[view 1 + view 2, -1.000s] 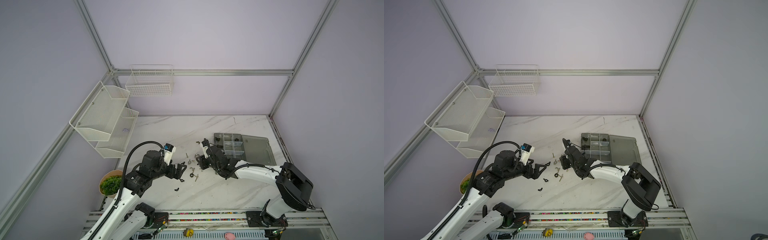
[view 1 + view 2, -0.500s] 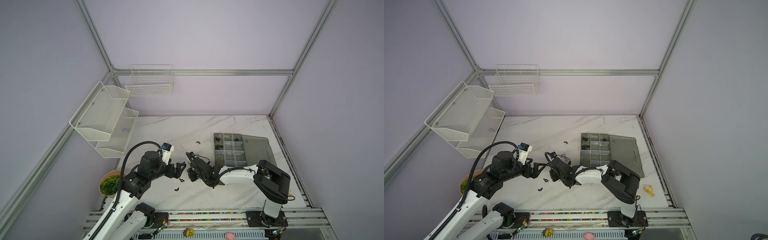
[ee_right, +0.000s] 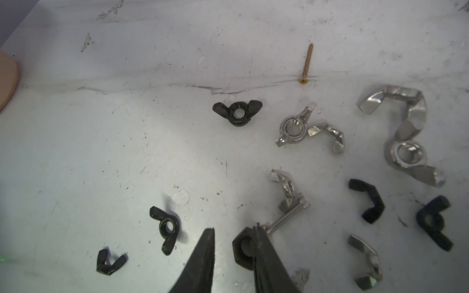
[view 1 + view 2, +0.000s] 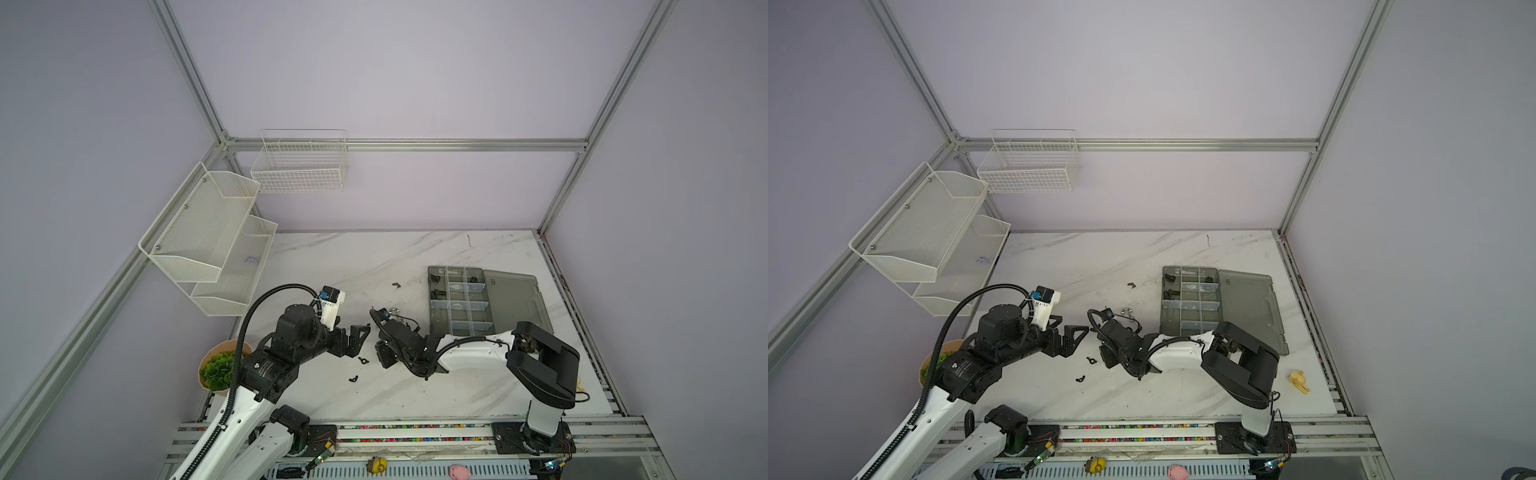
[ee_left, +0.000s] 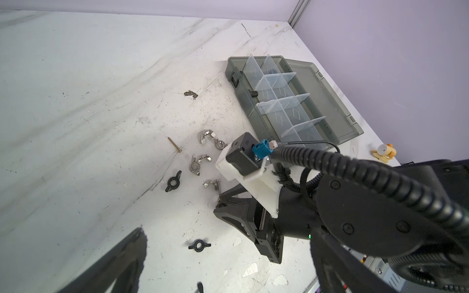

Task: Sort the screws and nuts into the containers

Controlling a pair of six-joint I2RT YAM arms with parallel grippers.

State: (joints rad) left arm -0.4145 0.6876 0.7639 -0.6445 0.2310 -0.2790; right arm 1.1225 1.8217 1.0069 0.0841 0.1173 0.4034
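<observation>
My right gripper [image 3: 233,228] is low over the loose hardware, open, with a black hex nut [image 3: 241,250] between its fingers, resting against one of them and clear of the other. Around it lie black wing nuts [image 3: 237,111], silver wing nuts [image 3: 291,126], a brass screw [image 3: 306,63] and a silver screw [image 3: 286,215] lying against a silver wing nut. The smoky-grey organizer box [image 4: 430,291] lies open to the right, its compartments [image 5: 279,101] mostly bare. My left gripper [image 4: 355,338] hovers open just left of the pile, above a black wing nut [image 5: 199,245].
White mesh shelves [image 4: 208,241] and a wire basket [image 4: 299,166] hang on the left and back walls. A potted plant [image 4: 220,370] sits at the table's left edge. A yellow toy [image 4: 1299,380] lies near the right edge. A brown scrap [image 5: 190,94] lies left of the box.
My right arm has swung left from beside the box to the loose pile, and its gripper now stands around the hex nut. The left arm has barely moved.
</observation>
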